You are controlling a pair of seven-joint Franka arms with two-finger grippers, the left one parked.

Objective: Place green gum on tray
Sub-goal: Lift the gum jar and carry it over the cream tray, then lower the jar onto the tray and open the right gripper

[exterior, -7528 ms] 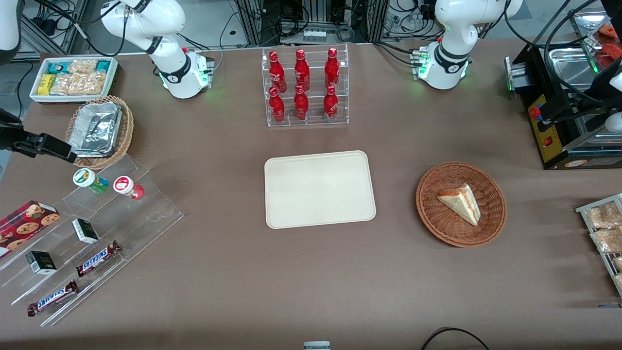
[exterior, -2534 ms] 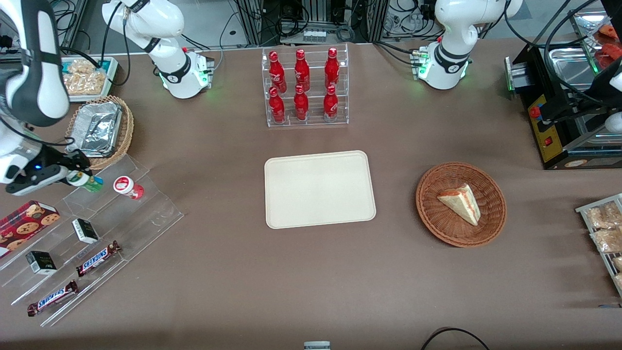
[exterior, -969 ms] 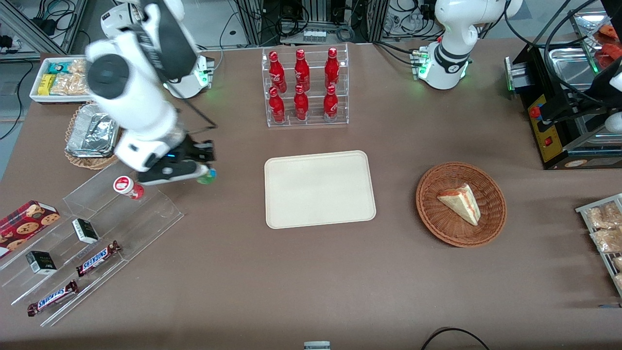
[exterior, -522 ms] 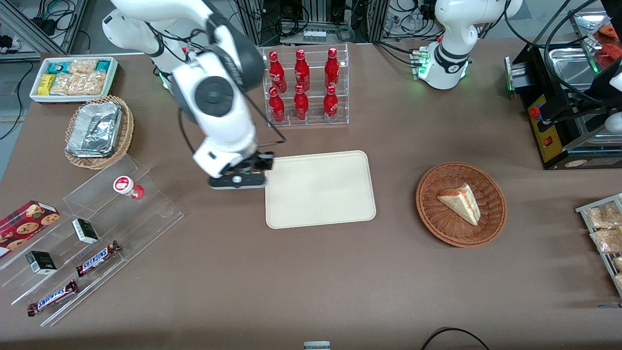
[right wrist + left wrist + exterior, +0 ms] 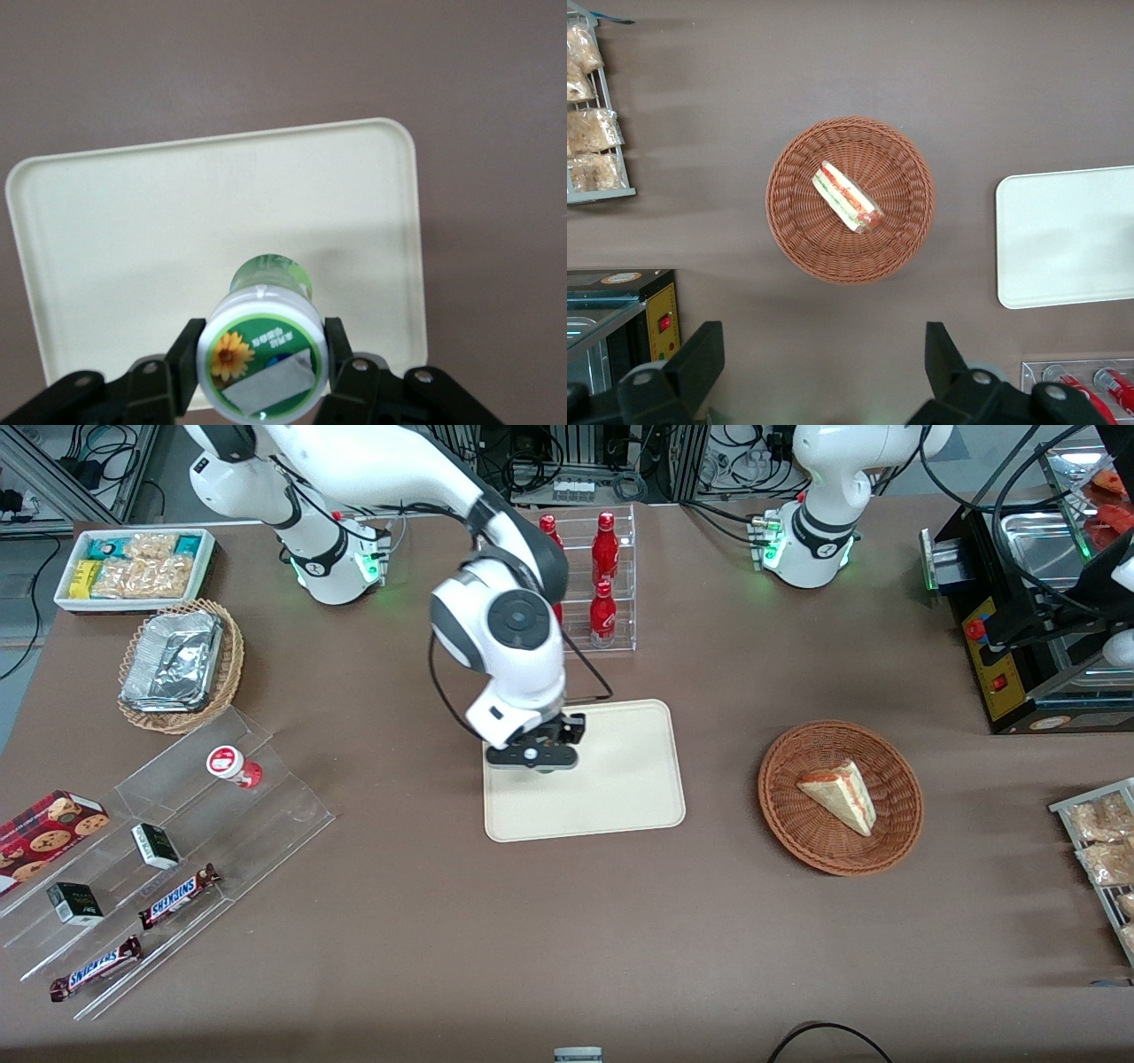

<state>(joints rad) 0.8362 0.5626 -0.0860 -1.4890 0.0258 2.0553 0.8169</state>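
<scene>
brown bench (image 5: 407, 921) carries the cream rectangular plastic tray (image 5: 620, 797); above it i see my gripper (image 5: 263, 376) jaws clenched on the small green gum bottle (image 5: 264, 350).

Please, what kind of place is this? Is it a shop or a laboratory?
Probably a robot lab staged as a snack shop. A rack of red bottles and candy bars sit on the table, with cables and equipment around. The gripper holds the green gum over the tray.
</scene>
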